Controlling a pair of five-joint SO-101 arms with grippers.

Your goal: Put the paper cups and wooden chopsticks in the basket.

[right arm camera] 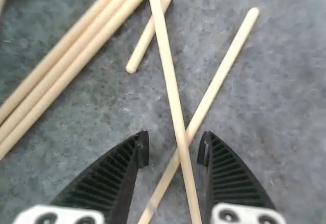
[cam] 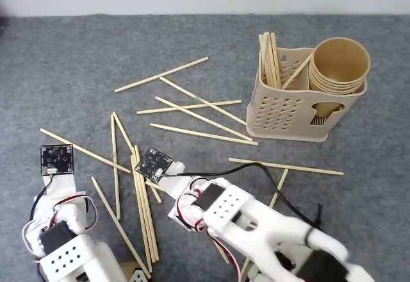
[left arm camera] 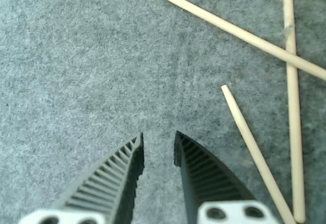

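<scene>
The beige perforated basket [cam: 282,112] stands at the back right, holding stacked paper cups [cam: 339,61] and a few wooden chopsticks [cam: 270,58]. Many loose chopsticks [cam: 192,106] lie scattered over the grey mat, with a bundle [cam: 143,211] between the two arms. My right gripper [right arm camera: 173,145] is open low over the mat, and two crossed chopsticks [right arm camera: 170,86] run between its fingers without being clamped. My left gripper [left arm camera: 158,150] is slightly open over bare mat with nothing in it. A chopstick end [left arm camera: 244,127] lies just beside it.
The left arm [cam: 61,243] is at the front left and the right arm [cam: 230,211] at the front centre. Black cables [cam: 269,173] trail from the right arm. More chopsticks [cam: 285,165] lie in front of the basket. Bare mat stretches across the back left.
</scene>
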